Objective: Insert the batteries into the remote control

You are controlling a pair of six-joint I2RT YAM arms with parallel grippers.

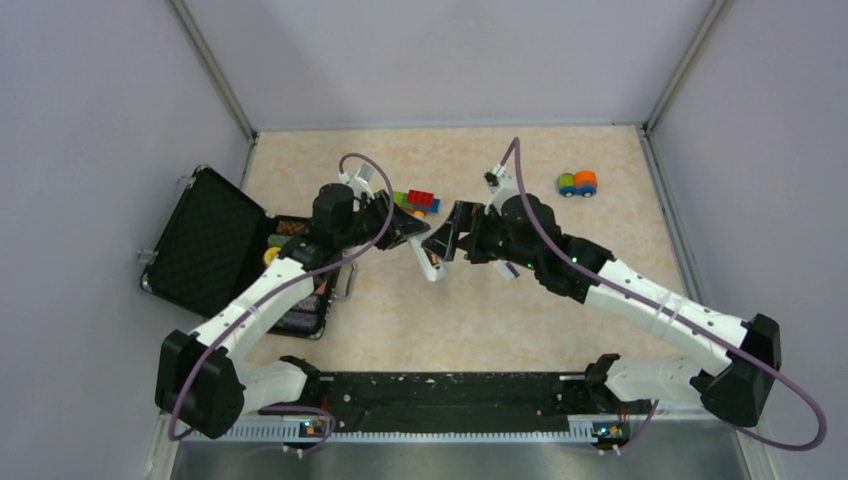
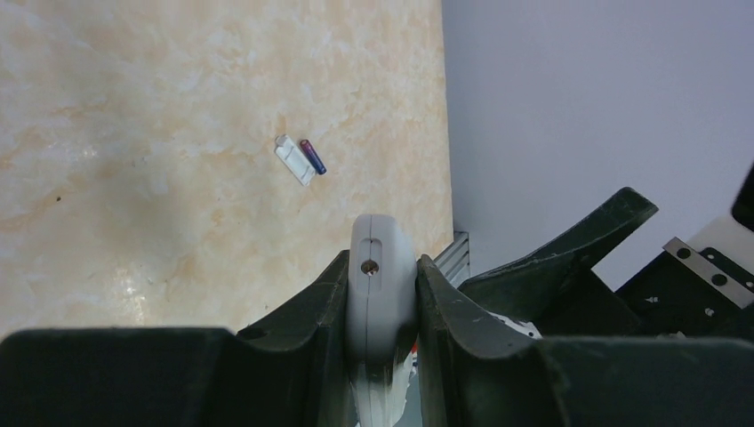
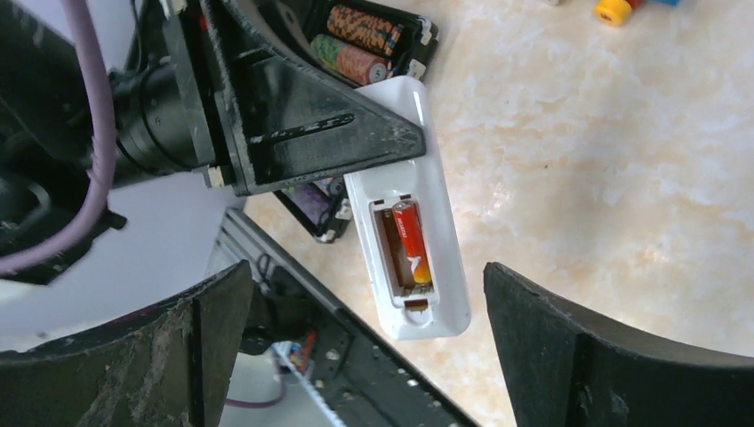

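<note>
My left gripper (image 1: pixel 412 238) is shut on the white remote control (image 2: pixel 382 280) and holds it above the table, its open battery bay facing my right gripper. In the right wrist view the remote (image 3: pixel 445 222) shows its back with the cover off. The red-orange battery (image 3: pixel 412 242) lies in one slot and the slot beside it is empty. My right gripper (image 3: pixel 364 294) is open and empty, with the jaws wide on either side of the remote's lower end. The dark blue-purple battery (image 2: pixel 312 157) lies on the table beside the white back cover (image 2: pixel 293 161).
An open black case (image 1: pixel 210 250) with rolls of striped poker chips (image 3: pixel 360 34) stands at the left. A multicoloured toy brick (image 1: pixel 420 200) lies behind the grippers and a toy car (image 1: pixel 577 183) at the back right. Grey walls enclose the table.
</note>
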